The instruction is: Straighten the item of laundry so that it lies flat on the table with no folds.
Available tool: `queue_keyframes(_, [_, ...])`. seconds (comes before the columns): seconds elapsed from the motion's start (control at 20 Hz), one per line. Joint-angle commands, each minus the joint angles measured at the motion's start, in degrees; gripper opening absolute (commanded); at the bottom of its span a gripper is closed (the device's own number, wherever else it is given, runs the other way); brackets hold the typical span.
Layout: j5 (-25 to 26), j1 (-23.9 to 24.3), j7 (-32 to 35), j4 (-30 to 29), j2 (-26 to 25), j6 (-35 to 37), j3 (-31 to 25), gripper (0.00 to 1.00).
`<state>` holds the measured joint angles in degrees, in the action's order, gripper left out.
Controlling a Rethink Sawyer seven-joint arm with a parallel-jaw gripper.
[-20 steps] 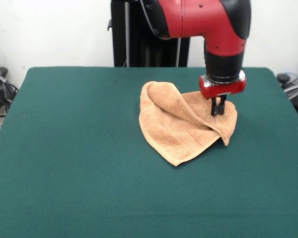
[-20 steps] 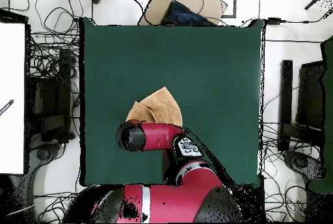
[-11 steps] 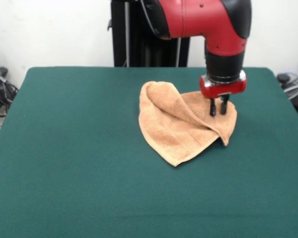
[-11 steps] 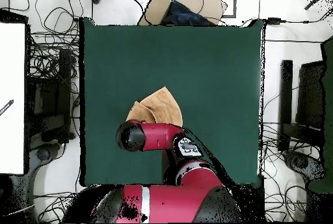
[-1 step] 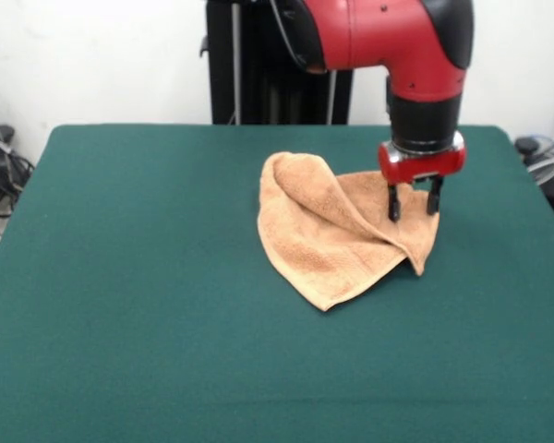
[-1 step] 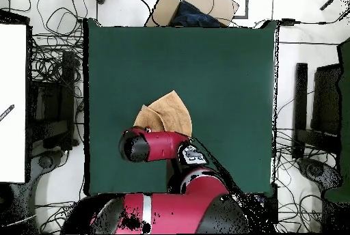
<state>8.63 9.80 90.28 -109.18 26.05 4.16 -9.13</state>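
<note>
The small peach-orange terry towel (image 5: 342, 231) lies a little right of the middle of the front view, on the large desk with the dark green felt-like top (image 5: 148, 305), folded over itself into a rough heart or wedge: one flap is doubled across from the upper left, and a raised diagonal crease runs down to the lower right, ending in a point toward the bottom of the frame. The red and black arm's gripper (image 5: 412, 206) hangs at the towel's right-hand corner with its two dark fingers (image 5: 393, 205) spread apart and nothing between them, tips low, at or just above the cloth. That placement makes sense: the corner beside the crease is probably the end of the folded-over layer, so pinching there would let the flap be drawn outward. In the overhead view the towel (image 6: 171, 111) shows left of the desk's centre, its lower edge hidden under the arm.
</note>
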Motion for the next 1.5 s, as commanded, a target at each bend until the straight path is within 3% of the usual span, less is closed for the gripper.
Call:
queue_keyframes(0.05, [3.44,3.73,9.45,6.11,-17.61,-13.47,-1.23,1.0])
queue_keyframes(0.6, [7.2,6.71,7.63,7.87,-19.64,-11.68,-4.36,1.0])
queue_keyframes(0.65, [7.38,6.73,7.63,7.96,-19.62,-11.41,-4.39,0.0])
queue_keyframes(1.3, [6.88,5.83,9.32,7.42,-18.98,-12.6,-3.47,0.0])
queue_keyframes(1.5, [4.45,5.43,10.71,1.86,-11.65,-7.09,-3.49,0.0])
